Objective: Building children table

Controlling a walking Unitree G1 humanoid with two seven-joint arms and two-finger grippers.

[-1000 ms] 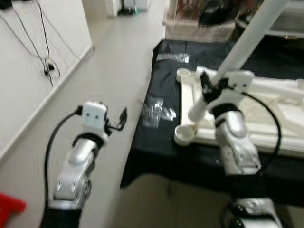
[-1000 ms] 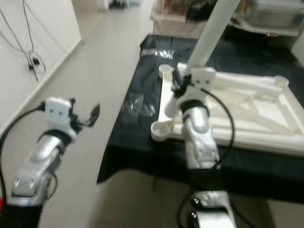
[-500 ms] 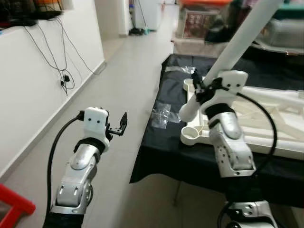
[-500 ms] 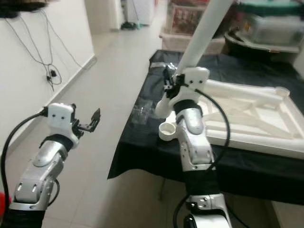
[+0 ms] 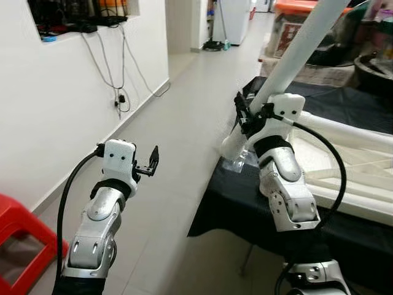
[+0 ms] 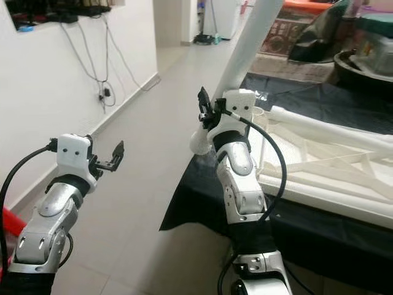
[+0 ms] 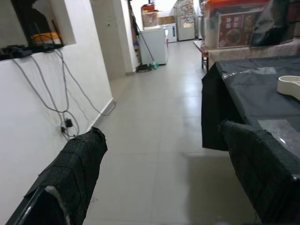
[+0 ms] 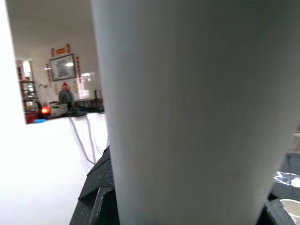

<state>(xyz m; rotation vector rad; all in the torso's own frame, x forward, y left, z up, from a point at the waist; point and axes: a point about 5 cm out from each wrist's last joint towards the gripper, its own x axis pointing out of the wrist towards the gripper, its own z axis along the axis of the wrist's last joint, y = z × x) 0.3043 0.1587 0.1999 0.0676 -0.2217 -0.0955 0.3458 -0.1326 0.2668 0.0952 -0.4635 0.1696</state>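
Red stool beside wall; cables hang there.

Before us a desk draped in black cloth, on it the upturned white plastic children's table frame lying flat, a clear crinkled plastic bag near the desk's left edge, beside us pale tiled floor, a red plastic stool standing on it

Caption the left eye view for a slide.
Right gripper holds a white table leg beside the black-draped table; left gripper open, idle.
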